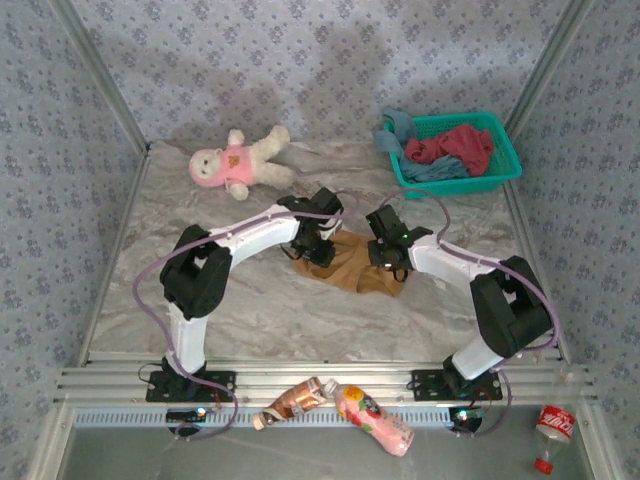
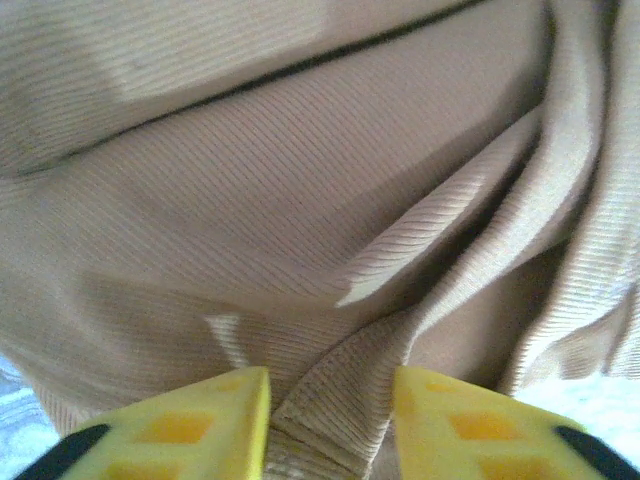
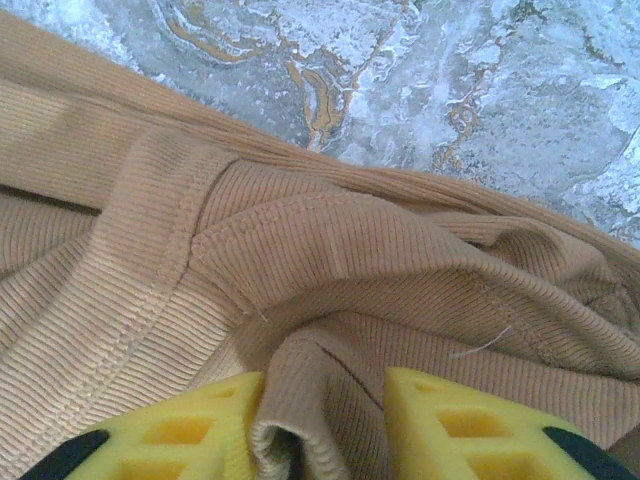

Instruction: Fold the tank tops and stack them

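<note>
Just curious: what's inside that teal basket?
A dark red tank top heaped on a dusty blue tank top that spills over the basket rim. The floor is hidden.

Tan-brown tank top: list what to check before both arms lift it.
1. Cloth between left fingers: ok, a hem of the tan-brown tank top sits between them.
2. Cloth between right fingers: ok, a bunched fold fills the gap.
3. Grip firm enough to lift: cannot tell.
4. Cloth lying flat: not ok, creased and bunched.
5. Other tops out of the way: ok, dark red top and blue top lie in the teal basket.
6. Cloth free of the plush doll: ok, it lies apart.
</note>
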Action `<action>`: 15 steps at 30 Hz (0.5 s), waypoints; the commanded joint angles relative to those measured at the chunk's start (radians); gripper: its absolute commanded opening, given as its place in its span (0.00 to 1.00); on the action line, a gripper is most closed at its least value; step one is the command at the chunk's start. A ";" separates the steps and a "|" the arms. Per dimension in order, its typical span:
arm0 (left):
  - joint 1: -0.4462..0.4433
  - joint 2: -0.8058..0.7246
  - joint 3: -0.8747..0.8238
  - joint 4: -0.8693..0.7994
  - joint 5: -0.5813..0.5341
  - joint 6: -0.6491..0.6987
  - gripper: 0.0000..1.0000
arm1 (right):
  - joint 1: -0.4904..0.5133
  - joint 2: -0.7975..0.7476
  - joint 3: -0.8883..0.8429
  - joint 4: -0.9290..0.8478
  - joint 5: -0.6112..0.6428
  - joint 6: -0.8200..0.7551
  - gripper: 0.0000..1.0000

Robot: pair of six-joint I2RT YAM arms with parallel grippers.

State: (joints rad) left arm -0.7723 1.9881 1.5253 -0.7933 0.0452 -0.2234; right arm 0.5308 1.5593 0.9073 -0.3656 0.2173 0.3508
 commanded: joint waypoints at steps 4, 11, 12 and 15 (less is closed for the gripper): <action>-0.002 0.008 -0.018 -0.070 -0.036 0.015 0.18 | -0.023 -0.073 -0.039 -0.024 0.040 -0.027 0.21; 0.014 -0.022 -0.034 -0.094 -0.065 0.029 0.00 | -0.060 -0.169 -0.061 -0.034 0.030 -0.043 0.06; 0.017 -0.030 -0.027 -0.098 -0.076 0.030 0.00 | -0.062 -0.181 -0.060 -0.038 0.030 -0.043 0.06; 0.034 -0.066 0.004 -0.115 -0.111 0.026 0.00 | -0.068 -0.232 -0.062 -0.043 0.031 -0.050 0.05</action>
State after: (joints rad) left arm -0.7586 1.9957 1.4990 -0.8566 -0.0151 -0.2058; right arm 0.4686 1.3769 0.8539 -0.3790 0.2325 0.3195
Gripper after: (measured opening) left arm 0.042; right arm 0.076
